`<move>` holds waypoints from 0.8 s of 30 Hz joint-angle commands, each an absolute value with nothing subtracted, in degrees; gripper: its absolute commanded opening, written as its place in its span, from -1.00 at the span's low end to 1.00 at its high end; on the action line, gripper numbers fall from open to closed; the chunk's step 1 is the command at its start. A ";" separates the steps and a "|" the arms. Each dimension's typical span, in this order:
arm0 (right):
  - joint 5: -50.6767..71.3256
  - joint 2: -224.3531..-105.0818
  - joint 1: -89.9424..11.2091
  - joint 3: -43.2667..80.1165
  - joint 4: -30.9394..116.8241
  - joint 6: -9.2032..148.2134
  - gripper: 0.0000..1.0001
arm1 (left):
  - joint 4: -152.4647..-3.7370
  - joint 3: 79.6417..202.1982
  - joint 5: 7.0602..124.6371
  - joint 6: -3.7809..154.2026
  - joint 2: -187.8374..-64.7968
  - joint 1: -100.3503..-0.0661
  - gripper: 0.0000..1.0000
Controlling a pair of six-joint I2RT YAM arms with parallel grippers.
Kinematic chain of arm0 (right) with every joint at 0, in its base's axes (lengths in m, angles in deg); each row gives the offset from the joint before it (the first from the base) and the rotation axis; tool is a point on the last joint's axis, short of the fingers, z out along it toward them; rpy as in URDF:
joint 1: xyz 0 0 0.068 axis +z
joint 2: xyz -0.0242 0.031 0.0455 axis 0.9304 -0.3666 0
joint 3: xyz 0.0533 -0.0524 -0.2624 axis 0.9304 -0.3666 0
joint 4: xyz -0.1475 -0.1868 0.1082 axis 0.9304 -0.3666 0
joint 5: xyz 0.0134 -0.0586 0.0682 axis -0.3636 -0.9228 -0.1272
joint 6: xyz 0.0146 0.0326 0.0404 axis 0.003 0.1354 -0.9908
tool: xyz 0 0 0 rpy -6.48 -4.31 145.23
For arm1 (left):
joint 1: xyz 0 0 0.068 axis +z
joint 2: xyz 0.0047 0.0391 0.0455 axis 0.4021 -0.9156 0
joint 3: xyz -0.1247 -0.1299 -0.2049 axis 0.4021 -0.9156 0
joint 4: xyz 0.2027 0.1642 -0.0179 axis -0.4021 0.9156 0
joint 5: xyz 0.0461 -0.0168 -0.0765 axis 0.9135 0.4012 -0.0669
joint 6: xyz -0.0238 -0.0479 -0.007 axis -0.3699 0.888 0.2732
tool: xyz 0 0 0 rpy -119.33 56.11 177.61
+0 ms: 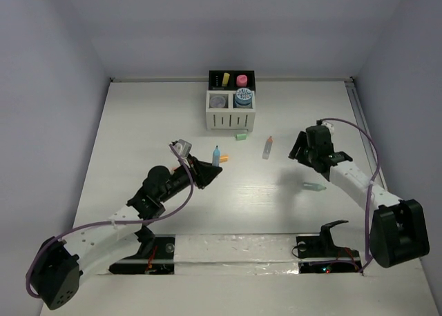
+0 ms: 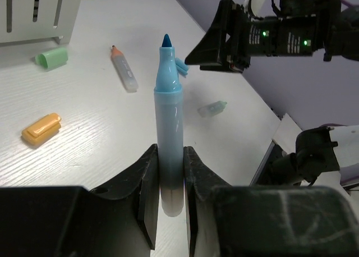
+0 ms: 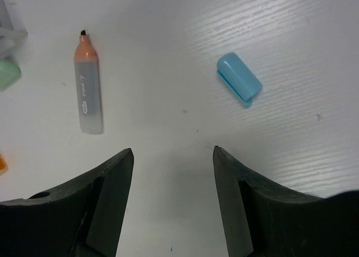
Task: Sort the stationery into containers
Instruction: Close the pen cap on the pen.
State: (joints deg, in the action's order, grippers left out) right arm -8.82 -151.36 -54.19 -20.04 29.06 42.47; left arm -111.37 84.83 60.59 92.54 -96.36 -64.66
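Here, left fingers [image 2: 147, 175] clamp an uncapped light-blue plastic marker [image 2: 168, 116] at 6 o'clock of the white-and-black four-compartment organiser [image 1: 231, 121]; right fingers [image 3: 115, 181] stand apart, a light-blue plastic cap [image 3: 239, 78] at their 1 o'clock.

You're looking at a matt white tabletop [image 3: 291, 128] with a fine wood-grain texture. The slim blue marker [image 2: 169, 133] is frosted translucent plastic, the light-blue cap [image 3: 239, 78] smooth, faintly glossy plastic. The right gripper [image 3: 173, 156] looks like matt black plastic.

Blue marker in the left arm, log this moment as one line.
left jaws: shut on blue marker, uncapped | right jaws: open, empty | blue cap: on table | orange marker: uncapped, on table
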 commanded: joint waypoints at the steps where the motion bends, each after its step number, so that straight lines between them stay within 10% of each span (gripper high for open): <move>1: -12.08 -153.23 -54.61 -11.00 22.99 48.97 0.31 | -115.55 84.31 59.08 91.49 -94.77 -65.19 -1.00; 24: -9.80 -184.35 -61.02 11.26 4.16 75.35 0.39 | -115.90 83.52 58.99 92.11 -94.33 -65.19 -1.00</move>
